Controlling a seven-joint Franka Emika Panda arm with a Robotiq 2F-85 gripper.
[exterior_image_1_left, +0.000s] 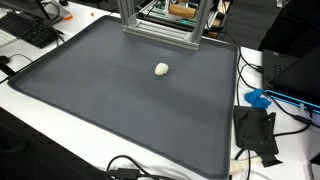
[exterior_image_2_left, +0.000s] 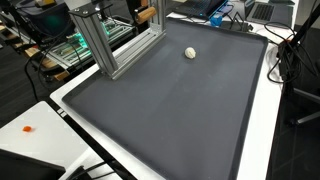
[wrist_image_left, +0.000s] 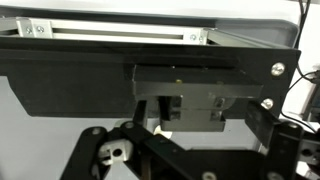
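Tool (wrist_image_left: 195, 165) is showing only in the wrist view, where its dark linkages are reaching in along the lower edge, jaws spread wide and gripping nothing. Directly ahead of it a black panel (wrist_image_left: 90, 80) is filling most of that view, with an aluminium rail (wrist_image_left: 120, 32) running across above. Neither exterior view is catching the tool, so where the white lump (exterior_image_1_left: 162, 69) is lying relative to it cannot be told. The lump (exterior_image_2_left: 190, 53) is resting alone on the grey mat (exterior_image_1_left: 120, 110), near the foot of the aluminium frame (exterior_image_1_left: 160, 28) and apart from it. The mat is covering most of the white worktop (exterior_image_1_left: 30, 125). A keyboard (exterior_image_1_left: 35, 30) is sitting beyond one corner of the mat, and a blue object (exterior_image_1_left: 258, 98) is lying off its far edge among cables.
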